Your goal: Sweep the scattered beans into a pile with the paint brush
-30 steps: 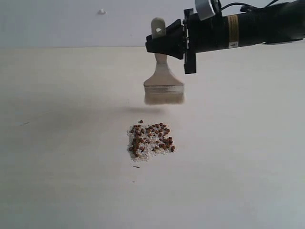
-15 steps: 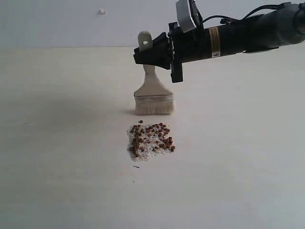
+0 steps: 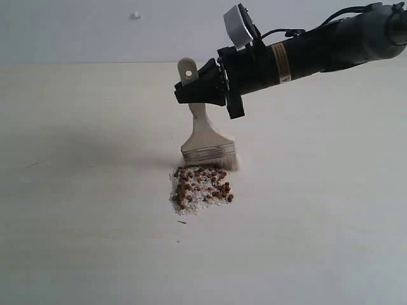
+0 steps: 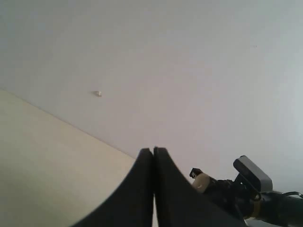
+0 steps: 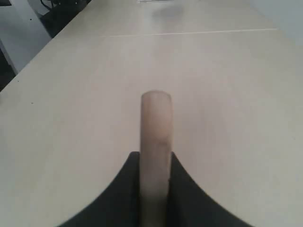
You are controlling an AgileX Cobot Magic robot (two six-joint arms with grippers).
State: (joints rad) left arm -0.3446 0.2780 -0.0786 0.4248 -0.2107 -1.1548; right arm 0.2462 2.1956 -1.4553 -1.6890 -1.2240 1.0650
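- The left end effector (image 4: 153, 152) appears only in the left wrist view, at the lower middle of the frame. Its 2 black fingers (image 4: 139, 189) are pressed together with nothing between them, and it is raised and facing the pale wall (image 4: 189, 56).
- In the exterior view the cream bench (image 3: 76, 241) fills most of the frame. A small white knob (image 3: 135, 15) sits on the wall at the upper left.
- The beans (image 3: 202, 187) lie just left of centre as 1 compact pile of reddish-brown pellets mixed with pale grains. A tiny dark speck (image 3: 182, 222) lies just below the pile.
- The paint brush (image 3: 205, 136) stands directly above the pile. Its bristles (image 3: 219, 163) touch the bench at the pile's upper edge and splay toward the right. The handle tilts so that its holed end leans to the upper left.
- The right end effector (image 3: 198, 94) is clamped narrowly on the upper handle. It sits straight above the beans in the frame and well clear of them.
- The black arm (image 3: 318, 47) runs from there to the upper right corner, with a grey wrist camera (image 3: 236, 25) on top.
- In the right wrist view the wooden handle (image 5: 156, 137) rises at the lower centre, gripped between 2 dark fingers (image 5: 124, 198).
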